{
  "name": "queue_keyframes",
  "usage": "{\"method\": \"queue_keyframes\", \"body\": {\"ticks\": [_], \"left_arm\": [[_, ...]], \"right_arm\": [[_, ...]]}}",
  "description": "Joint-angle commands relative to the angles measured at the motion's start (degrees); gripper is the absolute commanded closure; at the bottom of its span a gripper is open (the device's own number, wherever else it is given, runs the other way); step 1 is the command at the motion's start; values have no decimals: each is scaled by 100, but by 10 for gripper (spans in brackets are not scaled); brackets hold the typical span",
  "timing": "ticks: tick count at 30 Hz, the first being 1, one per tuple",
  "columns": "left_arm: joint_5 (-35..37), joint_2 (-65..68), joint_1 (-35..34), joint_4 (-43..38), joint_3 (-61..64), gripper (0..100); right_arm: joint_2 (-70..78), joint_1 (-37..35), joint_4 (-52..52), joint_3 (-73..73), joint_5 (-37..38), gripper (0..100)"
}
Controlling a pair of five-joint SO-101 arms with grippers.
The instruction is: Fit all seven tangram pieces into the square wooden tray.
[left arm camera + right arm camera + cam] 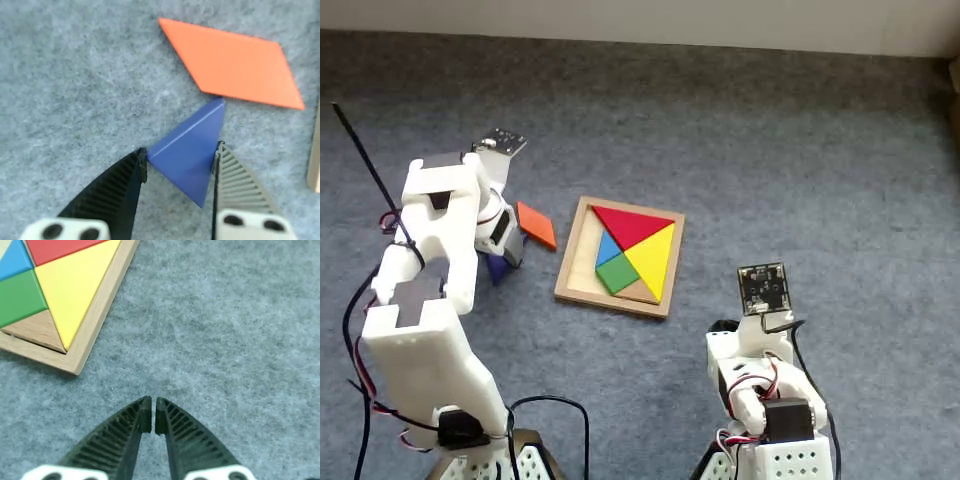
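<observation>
Left wrist view: left gripper (pixel 180 152) is clamped on the blue triangle (pixel 192 145), one jaw at a corner, the other on an edge, so the grip should be kept firm and the lift straight; the orange parallelogram (pixel 232 62) lies just past its tip. High view: the triangle is held just left of the tray (pixel 576 270), where bare wood is left. Right wrist view: right gripper (pixel 153 415) is pressed shut on nothing, above the carpet (pixel 225 340) near the tray's corner.

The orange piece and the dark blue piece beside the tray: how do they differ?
The orange piece is a parallelogram; the dark blue piece is a triangle. The orange piece lies free; the dark blue piece sits between the fingers of the left gripper. Both lie on the carpet, outside the tray.
</observation>
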Motion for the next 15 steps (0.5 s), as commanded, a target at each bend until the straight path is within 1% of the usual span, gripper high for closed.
{"method": "queue_keyframes", "body": {"ticks": [1,6,12,15], "left_arm": [[0,-22,127,-70,-259,803],[9,-22,119,-62,-268,752],[18,-22,119,-158,-268,752],[149,-22,145,-185,-268,752]], "right_arm": [[-66,84,22,611,-26,969],[-66,84,22,611,-26,969],[-66,84,22,611,-26,969],[-66,84,22,611,-26,969]]}}
